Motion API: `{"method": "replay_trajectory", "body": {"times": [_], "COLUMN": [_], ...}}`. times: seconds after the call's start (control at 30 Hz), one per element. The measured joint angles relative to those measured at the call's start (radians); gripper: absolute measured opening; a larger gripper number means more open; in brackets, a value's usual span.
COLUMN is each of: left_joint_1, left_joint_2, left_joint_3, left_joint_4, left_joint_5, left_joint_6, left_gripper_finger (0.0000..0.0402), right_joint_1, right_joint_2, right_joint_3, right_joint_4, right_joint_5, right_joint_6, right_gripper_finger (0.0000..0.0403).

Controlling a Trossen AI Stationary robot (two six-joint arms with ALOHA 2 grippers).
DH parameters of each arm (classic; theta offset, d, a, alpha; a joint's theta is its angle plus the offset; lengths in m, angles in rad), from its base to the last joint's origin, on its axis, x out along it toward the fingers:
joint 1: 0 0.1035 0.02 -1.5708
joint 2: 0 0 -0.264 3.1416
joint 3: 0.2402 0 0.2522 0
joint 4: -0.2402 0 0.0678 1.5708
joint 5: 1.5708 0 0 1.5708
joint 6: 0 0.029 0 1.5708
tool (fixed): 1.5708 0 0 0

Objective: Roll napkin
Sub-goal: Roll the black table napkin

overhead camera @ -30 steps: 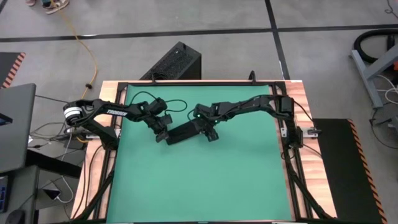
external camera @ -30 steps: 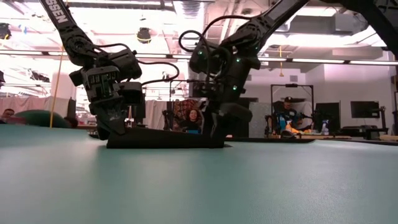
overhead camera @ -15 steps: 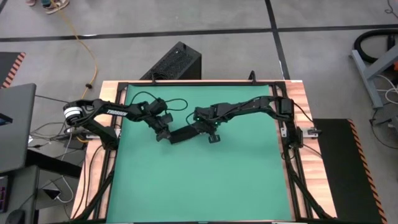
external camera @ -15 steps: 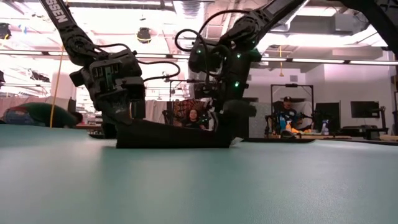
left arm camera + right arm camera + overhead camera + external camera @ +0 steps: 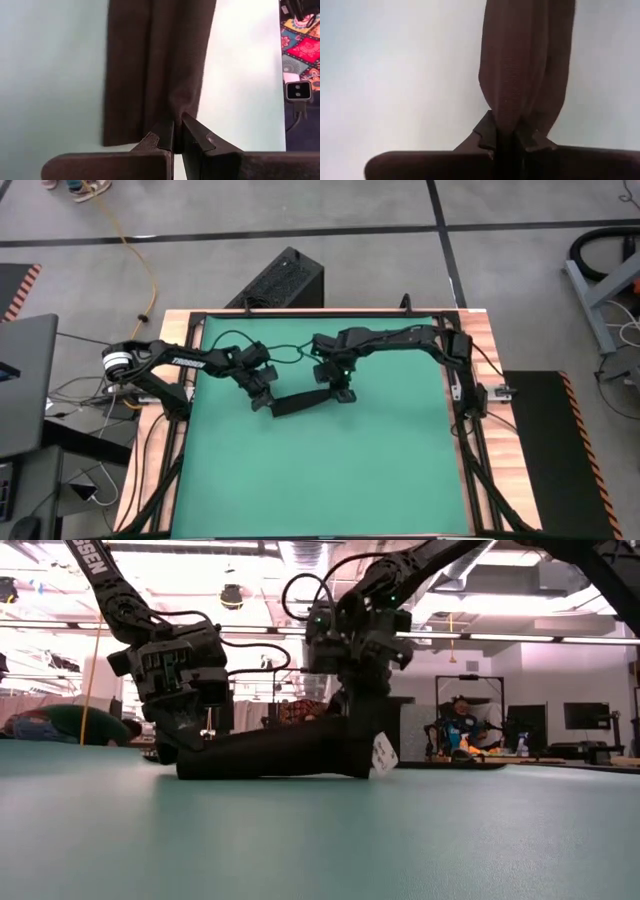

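The black napkin (image 5: 302, 400) lies as a narrow folded strip on the green table (image 5: 330, 480), a little behind its middle. Its white tag (image 5: 383, 753) hangs at the right end. My left gripper (image 5: 262, 402) is shut on the strip's left end and my right gripper (image 5: 342, 392) on its right end. In the low view the napkin (image 5: 280, 752) stands taller at the right end than at the left. The left wrist view shows the napkin (image 5: 155, 65) running away from the fingers, and the right wrist view shows the napkin (image 5: 525, 60) the same way. My left gripper pinches a raised fold at the napkin's left end (image 5: 178, 111) between its two fingers. The fingers come from above, slanting down, and lie along the strip. That end stays low on the table. My right gripper pinches the bunched folds of the napkin's right end (image 5: 506, 117) between its two fingers, several layers together. It comes from above, pointing down. This end is drawn up under the fingers while its lower edge (image 5: 355, 774) still meets the table.
A rigid black box with vent slots (image 5: 278, 280) stands on the floor behind the table's far edge. Cables (image 5: 285, 348) loop over the table between the two arms. Wooden side rails (image 5: 480, 420) border the mat. People sit in the room beyond (image 5: 462, 725).
My right gripper has turned about over the napkin's right end and taken hold of it, drawing that end up. The napkin has gone from a flat, wider band to a narrower, thicker strip, and its tag now shows at the right end. The left end has stayed in place.
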Motion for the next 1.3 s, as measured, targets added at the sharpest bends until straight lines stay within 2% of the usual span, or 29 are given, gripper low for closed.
{"method": "replay_trajectory", "body": {"times": [0.23, 0.5, 0.87, 1.3], "left_joint_1": [0.001, 0.011, 0.044, 0.043], "left_joint_2": [-0.001, -0.001, -0.001, -0.003], "left_joint_3": [0.002, 0.000, 0.000, -0.001], "left_joint_4": [-0.022, -0.041, -0.070, -0.085], "left_joint_5": [0.001, 0.068, -0.054, -0.258], "left_joint_6": [0.023, 0.024, 0.068, 0.094], "left_gripper_finger": [0.0000, 0.0000, 0.0000, 0.0000], "right_joint_1": [-0.033, -0.031, -0.055, -0.069], "right_joint_2": [0.037, 0.122, 0.131, 0.154], "right_joint_3": [0.001, 0.003, 0.002, 0.002], "right_joint_4": [-0.010, -0.014, 0.017, 0.052], "right_joint_5": [-0.040, -0.079, -0.101, -0.138], "right_joint_6": [-0.022, -0.056, -0.049, -0.023], "right_gripper_finger": [0.0030, 0.0030, 0.0030, 0.0030]}}
